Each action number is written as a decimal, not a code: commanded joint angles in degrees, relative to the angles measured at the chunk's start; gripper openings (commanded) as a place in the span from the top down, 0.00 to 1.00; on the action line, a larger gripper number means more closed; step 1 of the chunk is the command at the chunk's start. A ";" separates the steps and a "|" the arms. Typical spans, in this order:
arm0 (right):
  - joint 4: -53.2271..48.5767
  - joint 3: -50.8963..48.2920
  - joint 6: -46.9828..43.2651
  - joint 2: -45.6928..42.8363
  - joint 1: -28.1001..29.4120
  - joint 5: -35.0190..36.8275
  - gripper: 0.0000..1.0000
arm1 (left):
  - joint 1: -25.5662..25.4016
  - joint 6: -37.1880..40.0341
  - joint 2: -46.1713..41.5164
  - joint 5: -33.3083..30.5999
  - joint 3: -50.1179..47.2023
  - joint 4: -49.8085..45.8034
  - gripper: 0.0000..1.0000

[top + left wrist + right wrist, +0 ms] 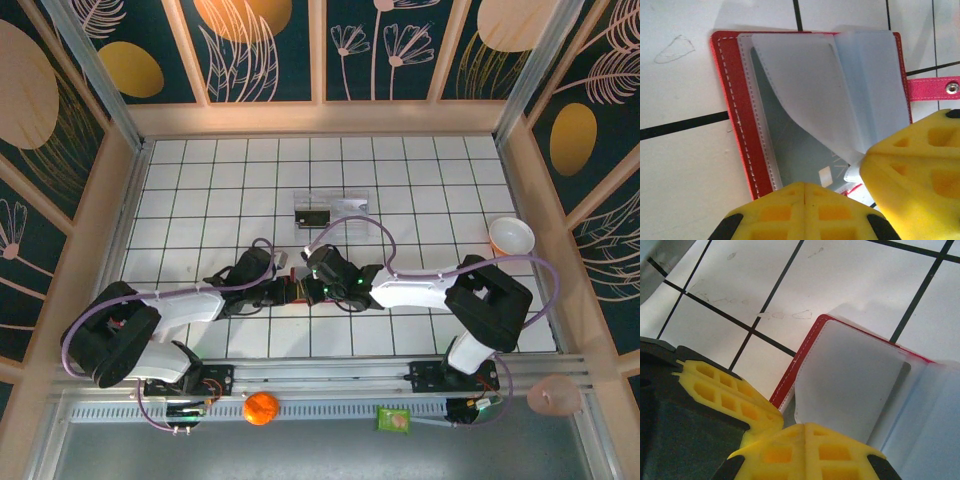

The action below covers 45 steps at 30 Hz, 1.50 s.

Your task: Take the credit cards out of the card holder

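Card holder (742,135) is lying open on the white tiled table (200,200), roughly mid-table, right where both arms meet in the top view. Red cover faces down, frosted plastic sleeves face up, and the snap tab (935,89) sticks out flat to one side.

Left gripper (804,192): fingers pressed tight together at the near edge of the holder, over the pocket w/ the grey card (800,150) in it. Can't tell whether it's actually got the card pinched or is just closed on the edge, tbh.

Right gripper (805,432): closed too, and one frosted sleeve (850,380) runs straight into its fingertips, so it's pinching that page. In the left wrist view the same page is peeled up and curling away from the pocket underneath.

Dark card (312,215) sits in the clear tray (345,200), further back on the table, well apart from the holder.

Other stuff: bowl (511,237) over by the right wall. Orange ball (261,408) and green packet (393,420) are down by the arm bases.
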 commanded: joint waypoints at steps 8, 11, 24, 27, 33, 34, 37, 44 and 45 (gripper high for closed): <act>0.89 -0.88 1.45 -1.54 -0.19 -0.14 1.00 | -0.46 -2.63 3.50 -1.10 0.46 0.26 1.00; -0.29 -1.23 2.53 -2.32 -0.24 0.90 1.00 | -0.46 -3.16 4.78 -0.41 -0.02 0.43 1.00; -9.25 -11.56 15.12 -16.35 -0.33 12.45 0.93 | -0.59 -3.56 5.53 1.57 -0.37 1.65 1.00; -13.61 -13.35 19.66 -19.51 -0.36 14.79 0.78 | -1.11 -3.20 5.98 1.74 0.34 1.57 1.00; -18.78 -16.36 24.28 -28.43 -0.48 17.50 0.54 | -1.67 -2.63 6.31 2.51 2.27 0.36 1.00; -18.14 -16.85 23.87 -29.56 -0.93 16.89 0.54 | -1.72 -2.51 5.96 2.66 2.66 0.25 1.00; -16.53 -17.32 22.57 -30.72 -2.30 14.99 0.53 | -2.33 -1.73 5.65 3.25 4.41 0.10 1.00; -16.09 -16.36 20.54 -30.90 -3.62 14.72 0.54 | -5.15 1.00 7.22 3.61 11.08 -3.27 1.00; -16.19 -16.36 20.61 -31.02 -3.75 14.73 0.54 | -5.53 1.10 7.39 3.97 11.78 -3.20 1.00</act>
